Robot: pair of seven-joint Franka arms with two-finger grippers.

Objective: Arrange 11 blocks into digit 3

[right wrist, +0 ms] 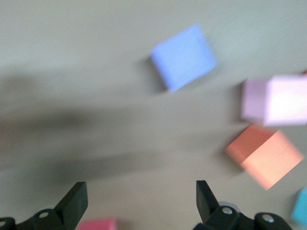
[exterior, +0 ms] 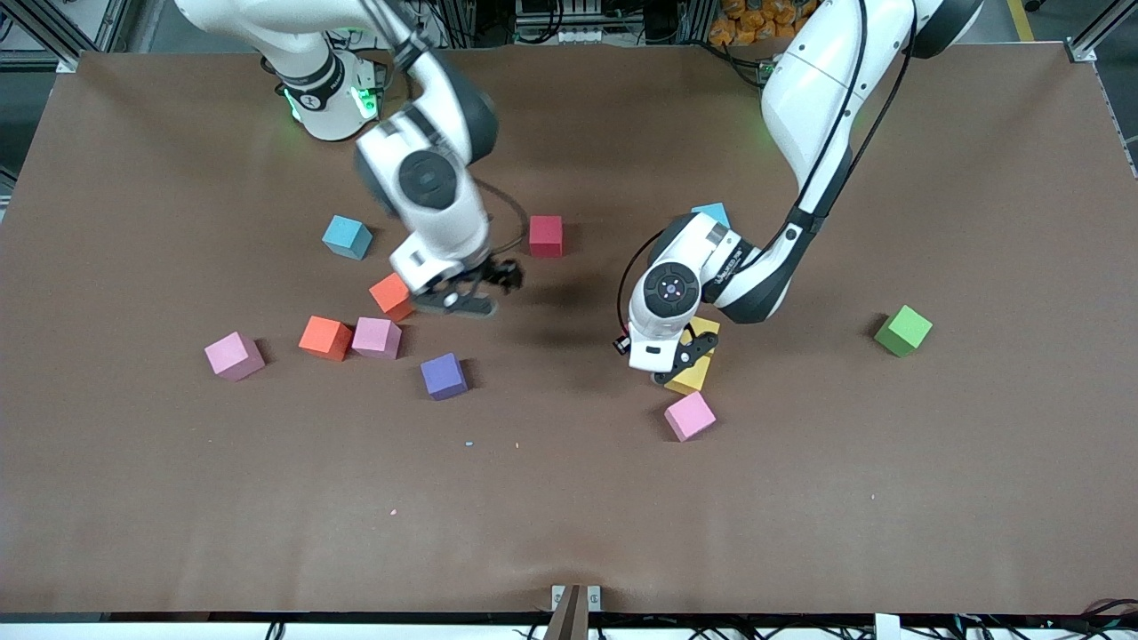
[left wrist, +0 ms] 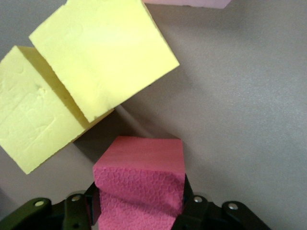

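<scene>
My left gripper (exterior: pixel 683 356) is shut on a red block (left wrist: pixel 140 182), low beside two touching yellow blocks (left wrist: pixel 103 52), (left wrist: pixel 33 120); in the front view the hand hides the red block and only part of the yellow ones (exterior: pixel 696 369) shows. A pink block (exterior: pixel 690 415) lies just nearer the camera. My right gripper (exterior: pixel 468 289) is open and empty in the air, its fingers (right wrist: pixel 76 201) spread, beside an orange block (exterior: pixel 391 296). Another red block (exterior: pixel 546 236), an orange block (exterior: pixel 324 338), two pink blocks (exterior: pixel 376 338), (exterior: pixel 234 356) and a purple block (exterior: pixel 444 375) lie loose.
Two light-blue cubes (exterior: pixel 347 237), (exterior: pixel 711 213) lie nearer the robots' bases, the second partly under the left arm. A green cube (exterior: pixel 903 330) sits toward the left arm's end of the table. The brown table (exterior: pixel 569 516) is bare near the front camera.
</scene>
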